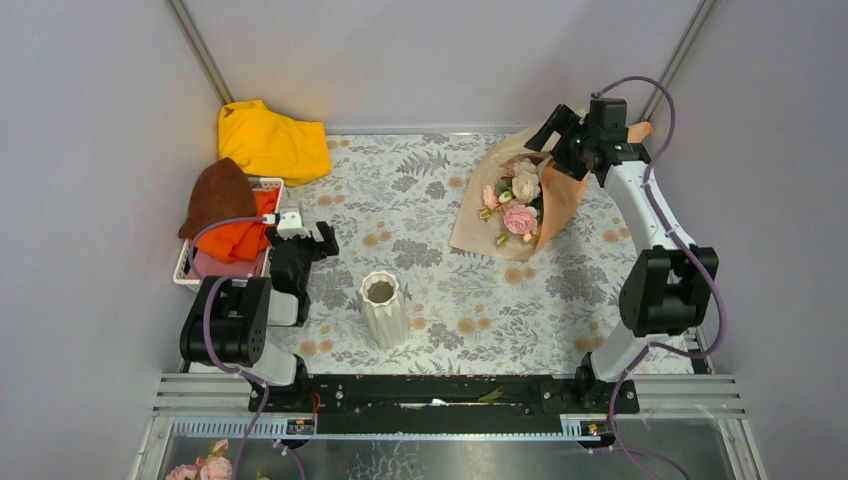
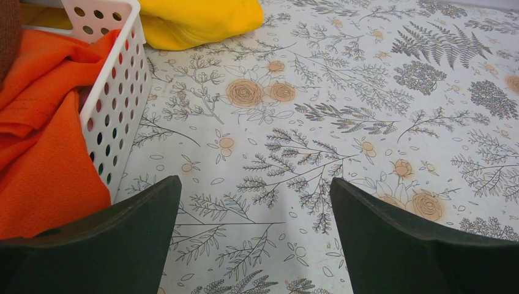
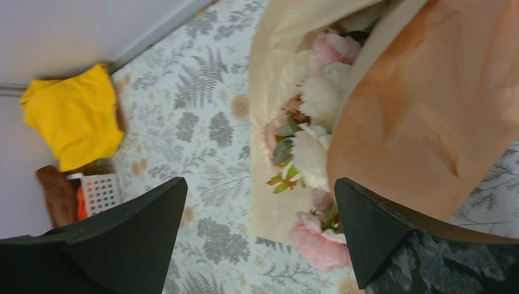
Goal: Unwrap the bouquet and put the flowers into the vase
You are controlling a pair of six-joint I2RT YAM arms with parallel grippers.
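1. Main risk is the wrap. The bouquet (image 1: pixel 560 195) lies wrapped at the far right of the table (image 1: pixel 440 255), heads pointing toward the middle. The right gripper (image 3: pixel 260 184) hovers well above the wrap, near the flower heads, jaws wide, holding nothing. If the pinch catches both the kraft paper and the peach sheet, or a stem with them, the whole bundle gets dragged and doesn't open.
2. Nothing pins the bundle, so a one-arm pull likely slides it across the table. The left gripper (image 2: pixel 254 180) is wide and empty, low beside the basket (image 2: pixel 116 104) and well apart from the bouquet.
3. The vase (image 1: pixel 383 310) stands upright at near-centre between the arms, well apart from the bouquet. It's small with a round mouth, so long stems entering off-centre could tip it.
4. The flowers (image 3: pixel 309 104) sit loose inside, and a fast peel could scatter them.
5. Clutter is all on the left: yellow cloth (image 1: pixel 272 143) in the far corner, orange cloth (image 2: pixel 43 141) in the basket, brown cloth (image 1: pixel 218 195) on top. None lies between bouquet and vase. The basket does crowd the left arm's outward swing.
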